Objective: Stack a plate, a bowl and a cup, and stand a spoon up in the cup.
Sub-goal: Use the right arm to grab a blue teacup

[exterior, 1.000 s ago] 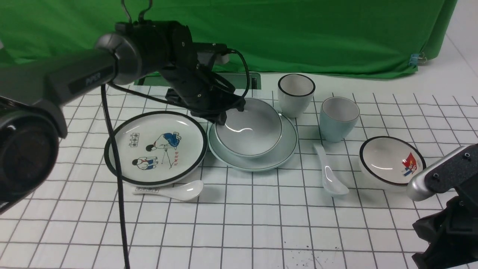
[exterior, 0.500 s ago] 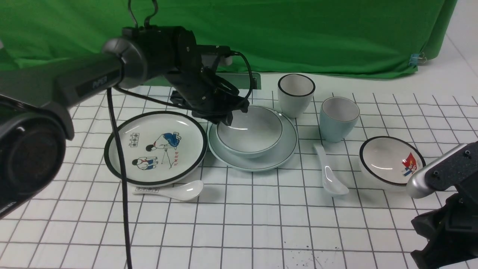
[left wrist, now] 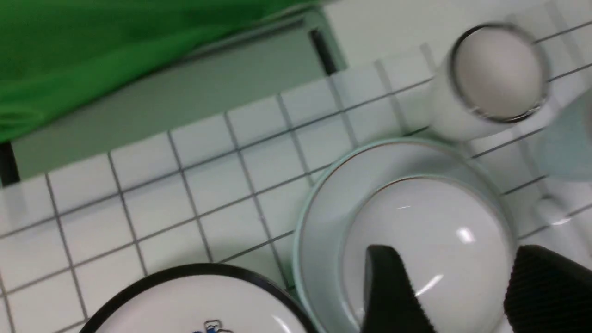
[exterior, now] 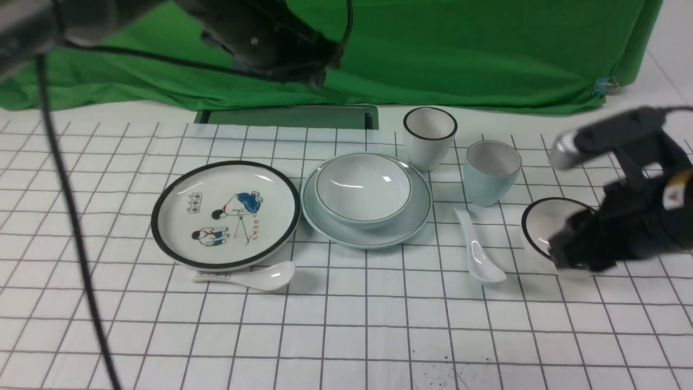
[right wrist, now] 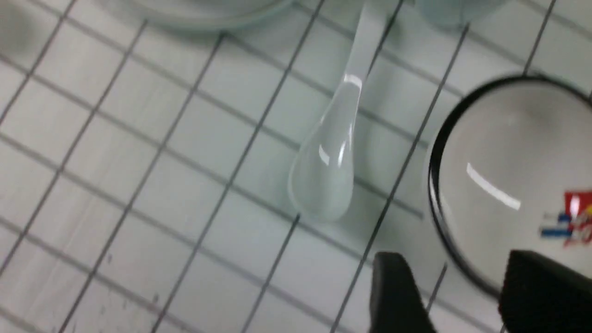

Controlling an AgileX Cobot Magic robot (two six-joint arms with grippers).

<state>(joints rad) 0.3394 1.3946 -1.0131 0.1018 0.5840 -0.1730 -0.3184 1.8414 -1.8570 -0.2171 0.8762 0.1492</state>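
One round glossy bowl [exterior: 363, 187] | smooth pale plate [exterior: 373, 238] beneath

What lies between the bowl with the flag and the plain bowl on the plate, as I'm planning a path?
The plain spoon, as the front view shows.

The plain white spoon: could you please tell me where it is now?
In the front view, the spoon lies right of centre, between the blue-green plate and the flag-picture bowl.
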